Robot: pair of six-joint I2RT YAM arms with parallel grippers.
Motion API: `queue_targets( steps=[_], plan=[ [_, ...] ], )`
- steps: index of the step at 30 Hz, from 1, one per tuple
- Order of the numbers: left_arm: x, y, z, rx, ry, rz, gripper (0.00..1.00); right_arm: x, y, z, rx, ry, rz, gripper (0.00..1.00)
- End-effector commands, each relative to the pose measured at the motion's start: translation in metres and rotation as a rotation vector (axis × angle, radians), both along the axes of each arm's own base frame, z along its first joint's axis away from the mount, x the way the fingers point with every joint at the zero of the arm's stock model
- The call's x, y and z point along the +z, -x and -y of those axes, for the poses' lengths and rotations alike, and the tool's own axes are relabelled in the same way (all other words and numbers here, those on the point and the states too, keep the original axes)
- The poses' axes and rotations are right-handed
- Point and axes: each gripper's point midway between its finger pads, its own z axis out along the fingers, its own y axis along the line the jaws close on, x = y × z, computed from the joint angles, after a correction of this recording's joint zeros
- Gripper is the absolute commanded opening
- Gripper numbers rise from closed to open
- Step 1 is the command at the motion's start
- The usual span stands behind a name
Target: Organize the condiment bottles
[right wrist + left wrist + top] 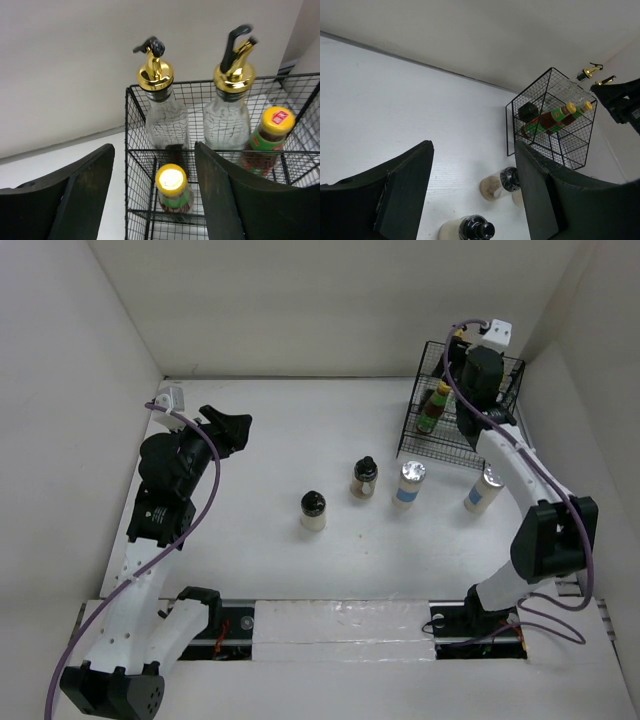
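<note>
one jar (pixel 465 231) partly off-frame

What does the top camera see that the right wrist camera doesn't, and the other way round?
Only the top camera: four bottles standing on the table outside the black wire basket. They are two black-capped jars and two shakers.

Only the right wrist camera: a plain look at the two clear glass bottles with gold spouts, side by side.

Both: the basket, and a yellow-capped sauce bottle inside it.
</note>
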Motion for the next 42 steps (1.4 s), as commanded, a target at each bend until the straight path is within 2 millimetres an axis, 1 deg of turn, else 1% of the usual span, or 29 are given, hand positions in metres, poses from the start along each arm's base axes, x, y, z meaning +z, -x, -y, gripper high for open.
queue_targets(
  steps=[1, 2, 4, 5, 6, 7, 8, 9, 11, 12, 14, 15, 16, 17, 18, 19, 20, 22, 23, 24, 26, 27, 28, 32, 33, 35, 39, 40, 42],
  plan=[
    [0.010, 0.002, 0.000, -0.009, 0.008, 0.047, 0.62, 0.030, 0.026, 0.007, -0.010, -0.014, 0.057, 0.71],
    [0.010, 0.002, 0.000, -0.009, 0.008, 0.047, 0.62, 0.030, 0.042, 0.010, -0.021, -0.042, 0.066, 0.71],
    [0.010, 0.002, 0.000, -0.009, 0.008, 0.047, 0.62, 0.020, 0.063, 0.014, -0.063, -0.056, 0.052, 0.71],
    [0.010, 0.002, 0.000, -0.009, 0.008, 0.047, 0.62, 0.005, 0.086, 0.023, -0.104, -0.079, 0.021, 0.71],
    [0.010, 0.002, 0.000, -0.009, 0.008, 0.047, 0.62, -0.002, 0.098, 0.024, -0.124, -0.090, -0.002, 0.71],
    [0.007, -0.001, 0.001, -0.009, 0.006, 0.035, 0.61, -0.011, 0.111, 0.034, -0.173, -0.092, -0.026, 0.71],
    [0.004, -0.003, 0.001, -0.009, 0.004, 0.025, 0.61, -0.029, 0.127, 0.040, -0.205, -0.084, -0.090, 0.71],
    [0.004, -0.002, 0.004, -0.018, 0.004, 0.025, 0.61, -0.040, 0.146, 0.047, -0.241, -0.110, -0.106, 0.73],
    [0.004, -0.001, 0.008, -0.036, 0.005, 0.025, 0.61, -0.054, 0.175, 0.073, -0.375, -0.101, -0.143, 0.76],
    [0.005, -0.003, 0.009, -0.036, 0.004, 0.024, 0.61, -0.069, 0.198, 0.086, -0.446, -0.121, -0.173, 0.79],
    [0.003, -0.006, 0.008, -0.026, 0.002, 0.010, 0.61, -0.080, 0.217, 0.107, -0.522, -0.120, -0.178, 0.81],
    [0.000, -0.007, 0.011, -0.036, 0.000, 0.001, 0.61, -0.091, 0.227, 0.111, -0.525, -0.124, -0.187, 0.82],
    [0.000, -0.007, 0.011, -0.036, 0.000, 0.001, 0.61, -0.096, 0.232, 0.115, -0.532, -0.128, -0.193, 0.82],
    [0.000, -0.007, 0.011, -0.036, 0.000, 0.001, 0.61, -0.103, 0.234, 0.116, -0.526, -0.146, -0.200, 0.82],
    [0.000, -0.007, 0.011, -0.036, 0.000, 0.001, 0.61, -0.108, 0.238, 0.123, -0.544, -0.153, -0.209, 0.83],
    [0.000, -0.007, 0.011, -0.036, 0.000, 0.001, 0.61, -0.116, 0.236, 0.124, -0.540, -0.162, -0.210, 0.86],
    [0.000, -0.007, 0.011, -0.036, 0.000, 0.001, 0.61, -0.122, 0.231, 0.118, -0.492, -0.182, -0.232, 0.88],
    [0.003, -0.005, 0.011, -0.036, 0.002, 0.010, 0.61, -0.127, 0.222, 0.120, -0.468, -0.201, -0.232, 0.89],
    [0.003, -0.005, 0.011, -0.036, 0.002, 0.010, 0.61, -0.137, 0.216, 0.119, -0.442, -0.175, -0.276, 0.91],
    [0.006, -0.003, 0.011, -0.036, 0.003, 0.019, 0.61, -0.141, 0.209, 0.111, -0.376, -0.192, -0.300, 0.91],
    [0.006, -0.003, 0.011, -0.036, 0.003, 0.019, 0.61, -0.144, 0.200, 0.106, -0.336, -0.185, -0.315, 0.91],
    [0.008, -0.003, 0.012, -0.047, 0.005, 0.028, 0.61, -0.144, 0.198, 0.102, -0.316, -0.192, -0.318, 0.91],
    [0.004, -0.003, 0.013, -0.047, 0.012, 0.017, 0.61, -0.143, 0.197, 0.102, -0.315, -0.193, -0.309, 0.91],
    [0.004, -0.003, 0.013, -0.047, 0.013, 0.016, 0.61, -0.149, 0.195, 0.102, -0.314, -0.193, -0.307, 0.91],
    [0.004, -0.003, 0.013, -0.047, 0.013, 0.016, 0.61, -0.154, 0.197, 0.102, -0.315, -0.192, -0.318, 0.89],
    [0.004, -0.002, 0.014, -0.057, 0.013, 0.016, 0.61, -0.155, 0.195, 0.102, -0.315, -0.192, -0.318, 0.88],
    [0.004, -0.002, 0.014, -0.058, 0.013, 0.016, 0.61, -0.154, 0.196, 0.103, -0.337, -0.176, -0.314, 0.72],
    [0.004, -0.002, 0.014, -0.058, 0.013, 0.016, 0.61, -0.150, 0.197, 0.101, -0.336, -0.181, -0.299, 0.66],
    [0.004, -0.002, 0.014, -0.058, 0.013, 0.016, 0.61, -0.142, 0.197, 0.096, -0.327, -0.175, -0.274, 0.59]
  ],
)
